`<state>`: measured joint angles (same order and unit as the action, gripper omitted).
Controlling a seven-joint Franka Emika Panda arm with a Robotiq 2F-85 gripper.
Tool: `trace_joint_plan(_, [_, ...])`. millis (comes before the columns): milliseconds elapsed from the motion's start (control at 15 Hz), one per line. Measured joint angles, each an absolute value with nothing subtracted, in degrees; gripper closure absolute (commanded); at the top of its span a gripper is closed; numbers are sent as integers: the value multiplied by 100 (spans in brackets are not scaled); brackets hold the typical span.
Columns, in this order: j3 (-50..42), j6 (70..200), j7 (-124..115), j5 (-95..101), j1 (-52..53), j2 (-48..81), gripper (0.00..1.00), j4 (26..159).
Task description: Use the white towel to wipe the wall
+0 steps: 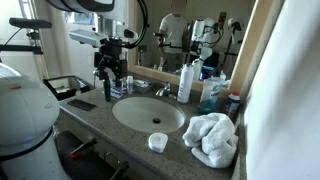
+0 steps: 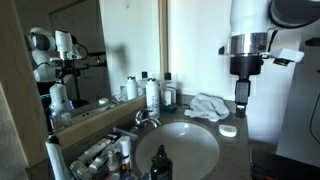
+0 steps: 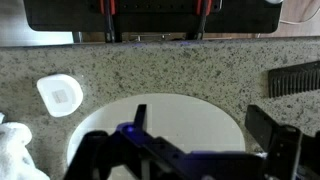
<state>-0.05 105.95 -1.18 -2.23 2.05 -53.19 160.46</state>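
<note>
The white towel lies crumpled on the granite counter beside the sink, in both exterior views (image 1: pixel 212 138) (image 2: pixel 210 105); its edge shows at the lower left of the wrist view (image 3: pixel 14 155). My gripper (image 1: pixel 108 88) (image 2: pixel 241 100) hangs above the edge of the sink, well apart from the towel. In the wrist view its fingers (image 3: pixel 205 120) are spread wide over the white sink basin (image 3: pixel 190 110) and hold nothing. The white wall (image 1: pixel 285 90) rises next to the towel.
A small white dish (image 1: pixel 158 142) (image 2: pixel 228 130) (image 3: pixel 60 95) sits between sink and towel. Bottles (image 1: pixel 186 82) and a faucet (image 1: pixel 162 90) stand by the mirror. A black comb (image 3: pixel 295 78) lies on the counter. More bottles crowd the near corner (image 2: pixel 120 155).
</note>
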Motion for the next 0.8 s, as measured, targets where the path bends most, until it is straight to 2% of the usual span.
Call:
trace_joint_plan(400, [-35,10689,-136,-138,59,-5274,0,16024])
trace_joint_plan(800, [-370,12158,-531,179,-869,-4463,0,15770])
